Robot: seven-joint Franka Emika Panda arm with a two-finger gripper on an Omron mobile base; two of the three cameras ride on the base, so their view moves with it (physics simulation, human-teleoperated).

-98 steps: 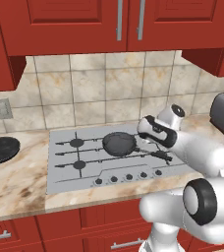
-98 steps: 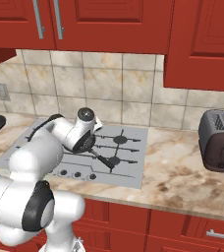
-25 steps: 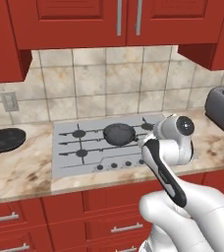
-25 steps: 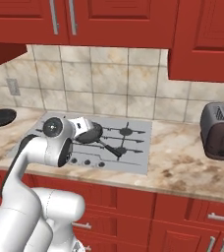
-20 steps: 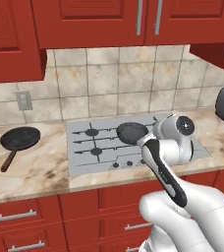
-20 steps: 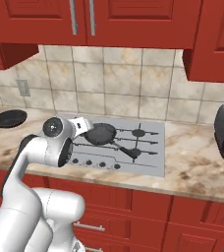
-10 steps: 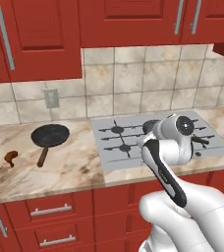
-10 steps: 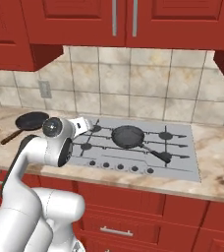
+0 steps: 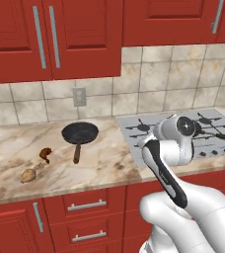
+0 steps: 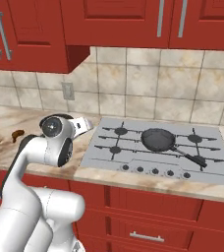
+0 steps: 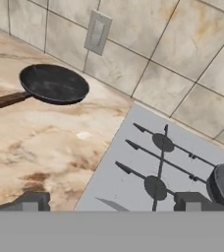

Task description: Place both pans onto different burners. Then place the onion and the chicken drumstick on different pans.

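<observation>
The two-finger pincer (image 11: 109, 202) hangs wide open and empty above the marble counter (image 11: 50, 147). The wide black wooden-handled pan (image 9: 79, 133) sits there, handle cropped in the hand view. The small dark-grey pan (image 10: 158, 139) rests on the middle burner. The tan onion (image 9: 28, 174) and reddish-brown drumstick (image 9: 46, 154) lie apart.

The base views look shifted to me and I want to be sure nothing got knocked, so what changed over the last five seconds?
The base drove left along the counter, so the whole scene slid right; the drumstick and onion came into sight on the counter. The arm drew back from the cooktop. The grey pan stayed on its burner, and the gripper stayed open and empty.
</observation>
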